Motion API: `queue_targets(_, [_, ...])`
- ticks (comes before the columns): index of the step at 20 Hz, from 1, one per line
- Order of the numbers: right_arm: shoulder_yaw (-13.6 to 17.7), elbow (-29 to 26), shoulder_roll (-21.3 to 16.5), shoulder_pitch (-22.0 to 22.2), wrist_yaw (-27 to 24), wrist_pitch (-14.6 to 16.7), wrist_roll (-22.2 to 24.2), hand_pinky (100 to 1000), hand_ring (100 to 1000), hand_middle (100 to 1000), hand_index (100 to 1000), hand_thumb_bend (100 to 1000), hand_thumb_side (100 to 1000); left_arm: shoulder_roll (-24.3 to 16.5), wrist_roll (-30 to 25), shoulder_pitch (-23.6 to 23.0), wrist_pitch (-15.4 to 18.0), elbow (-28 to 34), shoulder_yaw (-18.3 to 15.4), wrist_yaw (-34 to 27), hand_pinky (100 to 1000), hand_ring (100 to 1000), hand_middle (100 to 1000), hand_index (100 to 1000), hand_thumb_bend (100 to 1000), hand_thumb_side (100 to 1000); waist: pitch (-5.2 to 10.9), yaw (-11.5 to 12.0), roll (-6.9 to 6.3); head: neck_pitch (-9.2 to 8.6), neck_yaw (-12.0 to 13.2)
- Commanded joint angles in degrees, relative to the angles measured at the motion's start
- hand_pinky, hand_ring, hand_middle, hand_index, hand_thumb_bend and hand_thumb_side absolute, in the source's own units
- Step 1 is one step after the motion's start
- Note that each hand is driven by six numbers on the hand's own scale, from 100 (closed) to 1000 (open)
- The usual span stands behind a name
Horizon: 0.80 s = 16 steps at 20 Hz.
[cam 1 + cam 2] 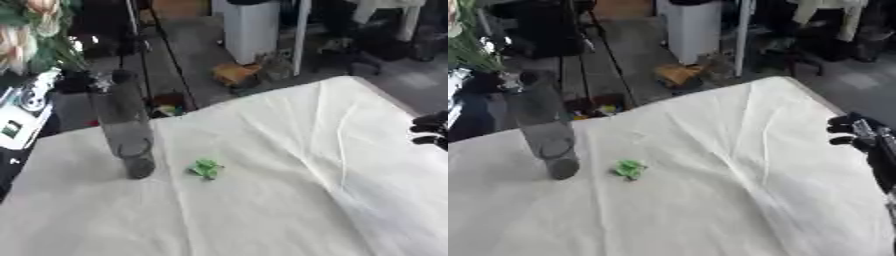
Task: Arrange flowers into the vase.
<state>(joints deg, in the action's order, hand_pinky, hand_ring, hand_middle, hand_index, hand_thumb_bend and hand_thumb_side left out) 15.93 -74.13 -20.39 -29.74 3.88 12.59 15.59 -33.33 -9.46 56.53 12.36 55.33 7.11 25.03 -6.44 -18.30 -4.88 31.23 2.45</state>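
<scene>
So the counter [289, 200] is covered in a creased white cloth, and a tall clear glass vase [124, 127] stands upright on the left side of it, near the far edge. The flowers are outside the vase: you can see pale pink blooms and green leaves sticking up into the top left corner, partly cut off by the frame. Just to the right of the vase's base, close but not touching, a small green bit [206, 168] lies on the cloth. It looks like a leaf or a bit of stem, can't really make out more than that. The right hand [866, 142] shows at the right edge, over the counter's right side, well apart from the vase and the green bit. It's black, fingers curled inward, and as far as I can see there's nothing in it. The left hand shows at the left edge, near the top of the vase. Behind the counter there's a floor with a white bin [251, 27] and some orange-brown thing [234, 74] lying on it.
</scene>
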Motion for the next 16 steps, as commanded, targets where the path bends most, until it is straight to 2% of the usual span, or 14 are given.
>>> queue_targets(1, [0.48, -1.05, -1.09, -0.67, 0.04, 0.04, 0.12, 659, 732, 681, 690, 100, 873, -2.34, -0.60, 1.46, -0.12, 0.45, -0.98, 1.38, 875, 807, 692, 810, 984, 788, 0.94, 0.03, 0.37, 0.28, -0.16])
queue_targets(9, [0.54, -1.18, -0.94, -0.55, 0.04, -0.04, 0.18, 658, 732, 680, 690, 100, 872, -2.28, -1.19, 1.59, -0.76, 0.12, -1.10, 4.88, 882, 819, 719, 819, 1000, 779, 1.04, -0.11, 0.40, 0.19, -0.27])
queue_targets(16, [0.65, -1.24, -0.99, -0.36, 0.07, -0.18, 0.17, 657, 731, 680, 690, 100, 872, -2.37, -4.95, 1.55, 0.62, -1.48, -1.36, 7.82, 887, 839, 749, 840, 1000, 778, 1.05, -0.11, 0.28, 0.28, -0.47])
